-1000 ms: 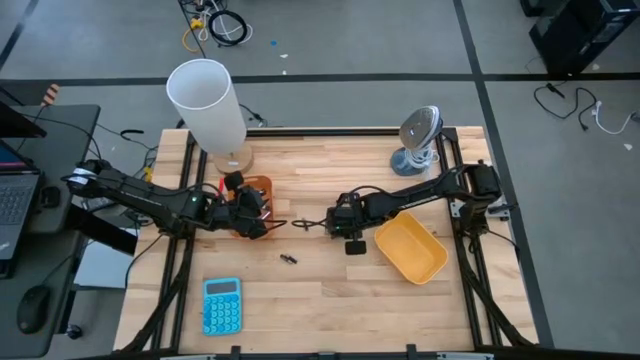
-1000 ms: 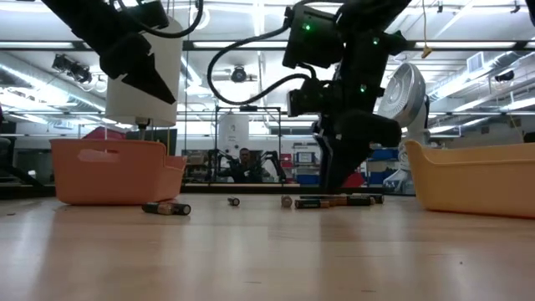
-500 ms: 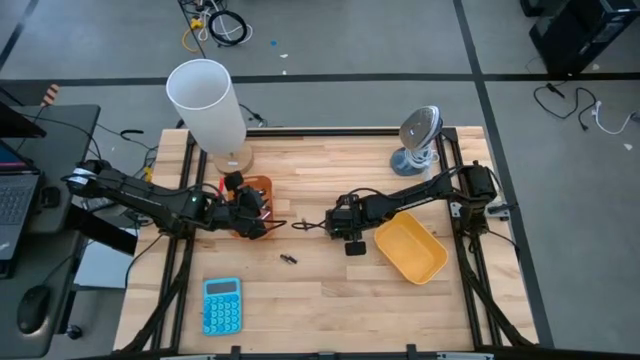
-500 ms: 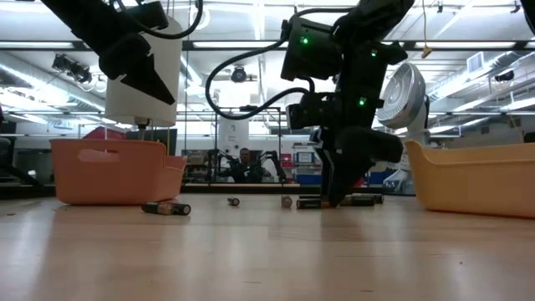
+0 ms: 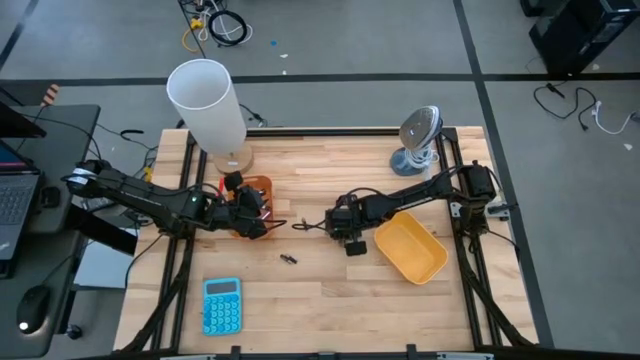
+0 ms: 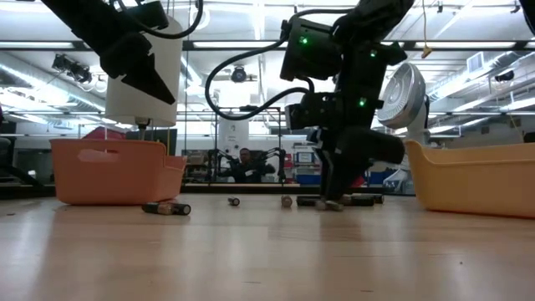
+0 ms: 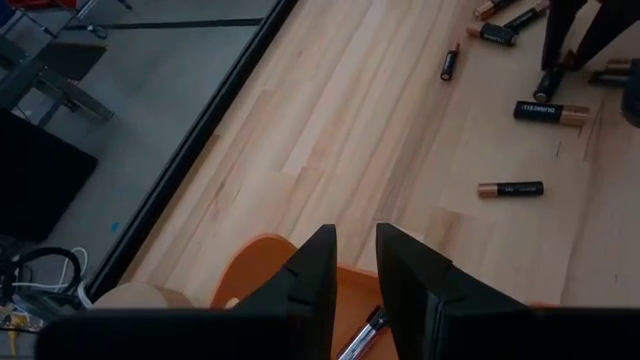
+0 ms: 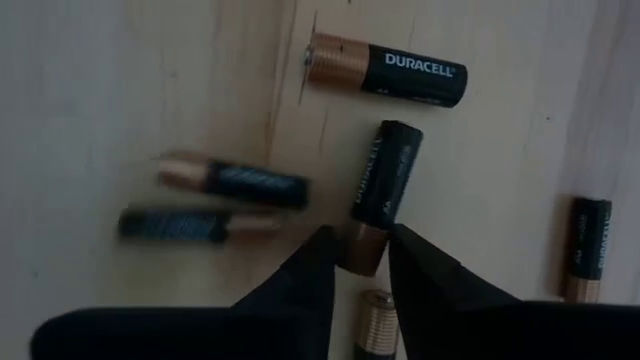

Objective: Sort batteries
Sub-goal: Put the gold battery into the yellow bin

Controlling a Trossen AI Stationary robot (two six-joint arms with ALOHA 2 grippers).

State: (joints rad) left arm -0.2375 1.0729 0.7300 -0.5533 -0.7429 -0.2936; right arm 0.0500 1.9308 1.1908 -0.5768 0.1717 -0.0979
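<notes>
Several small batteries lie scattered on the wooden table [image 5: 330,290] between the orange tray [image 5: 258,188] and the yellow tray [image 5: 410,248]. My right gripper [image 8: 362,252] points down at the table's middle, closing on one black-and-copper battery [image 8: 385,185]. Other batteries [image 8: 385,68] lie around it. My left gripper [image 7: 355,265] hangs above the orange tray's rim [image 7: 250,270], its fingers a narrow gap apart with nothing between them. One battery [image 7: 362,335] lies inside that tray. My right gripper has the battery's copper end [image 8: 364,238] between its two fingertips. The fingers come from above, pointing steeply down, and lie across the battery. The battery lies along the table top with its black end pointing away from the fingers.
A tall white cylinder [image 5: 205,105] stands on a base at the far left and a grey fan [image 5: 418,140] at the far right. A blue calculator [image 5: 221,305] lies near the front left. Two batteries [image 6: 167,208] rest in front of the orange tray [image 6: 117,171].
My right gripper has sunk a little onto the group of batteries at the table's middle. In the low view a battery at its fingertips has shifted.
</notes>
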